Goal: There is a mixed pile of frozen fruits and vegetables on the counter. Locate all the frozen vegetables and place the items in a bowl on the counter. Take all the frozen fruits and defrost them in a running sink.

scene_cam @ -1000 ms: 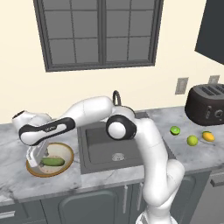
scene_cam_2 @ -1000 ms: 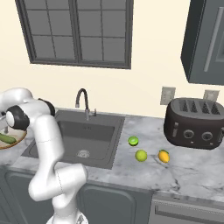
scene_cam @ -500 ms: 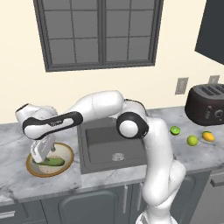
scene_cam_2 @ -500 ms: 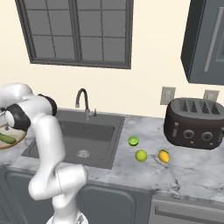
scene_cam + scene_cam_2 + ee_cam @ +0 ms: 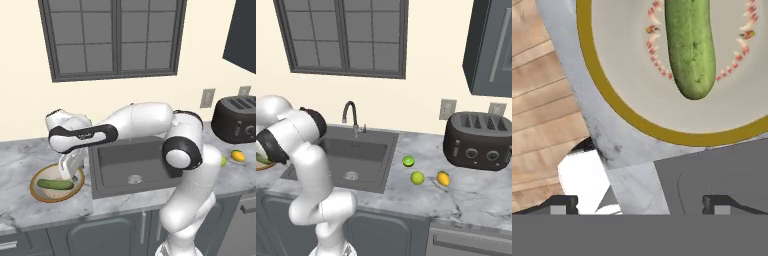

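Since the cucumber (image 5: 689, 45) is lying flat inside the bowl (image 5: 612, 107) with nothing pinching it, I'd say the first veggie drop is done. From the hand view the claw (image 5: 639, 202) has its two tips spread wide and empty, sitting just off the bowl's golden rim, over the strip of bench (image 5: 587, 100) between the bowl and the sink (image 5: 712, 175).

From the left base view it's the same story: claw (image 5: 70, 172) right above the bowl (image 5: 39, 192), cucumber (image 5: 55, 184) resting across the middle, sink (image 5: 131, 170) just beside it on the right.

So one of two vegetables is sorted. What's left sits well apart, on the far side of the sink near the toaster (image 5: 480, 141): the yellow-orange item (image 5: 443, 178), plus the darker green ball (image 5: 408, 161) and the yellow-green ball (image 5: 417, 177).

My guess for the next move: lift clear of the bowl, swing across the sink, and grab the yellow-orange one without nudging the yellow-green ball, which sits near it. Then both limes go in the sink, and the faucet (image 5: 349, 115) needs turning on.
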